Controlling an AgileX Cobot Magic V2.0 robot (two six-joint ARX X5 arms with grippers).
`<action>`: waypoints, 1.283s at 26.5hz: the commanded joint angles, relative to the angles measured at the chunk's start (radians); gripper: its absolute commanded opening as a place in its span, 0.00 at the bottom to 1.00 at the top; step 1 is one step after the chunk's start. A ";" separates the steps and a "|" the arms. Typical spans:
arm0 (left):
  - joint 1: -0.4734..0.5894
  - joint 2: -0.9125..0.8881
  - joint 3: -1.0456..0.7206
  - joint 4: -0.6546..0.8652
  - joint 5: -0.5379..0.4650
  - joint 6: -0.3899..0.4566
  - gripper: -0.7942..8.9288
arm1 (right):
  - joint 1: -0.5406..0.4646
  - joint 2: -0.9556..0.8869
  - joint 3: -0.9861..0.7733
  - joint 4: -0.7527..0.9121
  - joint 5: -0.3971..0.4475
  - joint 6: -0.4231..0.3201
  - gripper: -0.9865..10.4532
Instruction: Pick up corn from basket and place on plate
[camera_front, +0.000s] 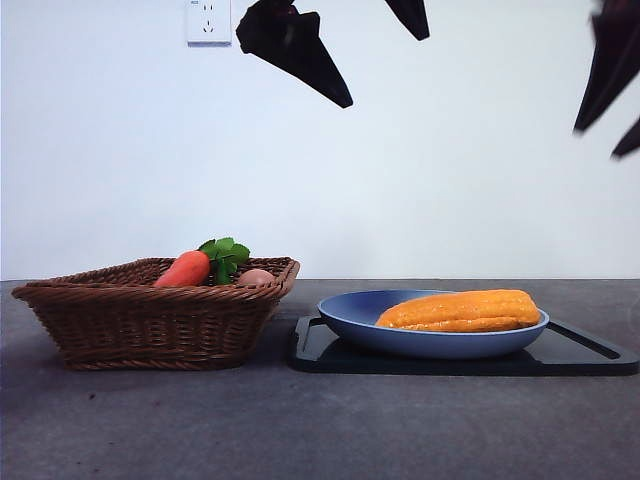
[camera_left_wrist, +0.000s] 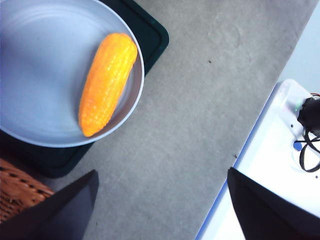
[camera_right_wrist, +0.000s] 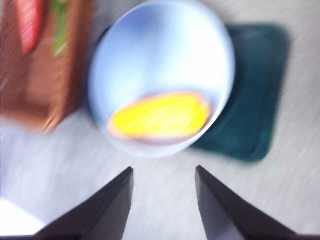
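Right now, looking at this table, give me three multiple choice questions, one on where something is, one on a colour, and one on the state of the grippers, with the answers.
1. Where does the corn lie?
A. in the basket
B. on the plate
C. on the bare table

2. What colour is the tray under the plate?
A. black
B. white
C. red

3. How do the two grippers stand?
A. both shut on the corn
B. one holds the carrot
C. both open and holding nothing

Answers:
1 B: the corn rests inside the plate, apart from the basket.
2 A: the tray under the light-blue plate is black.
3 C: the left gripper and the right gripper each show spread jaws with nothing between them, while the carrot lies in the basket.
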 joint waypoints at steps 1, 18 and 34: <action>-0.007 0.015 0.034 -0.013 -0.002 0.006 0.43 | 0.034 -0.068 0.019 -0.050 -0.002 -0.049 0.26; -0.007 0.015 0.034 -0.037 -0.002 0.006 0.09 | 0.170 -0.240 0.019 -0.174 -0.002 -0.158 0.09; -0.007 0.015 0.034 0.097 -0.002 0.006 0.09 | 0.169 -0.240 0.019 -0.164 -0.002 -0.149 0.09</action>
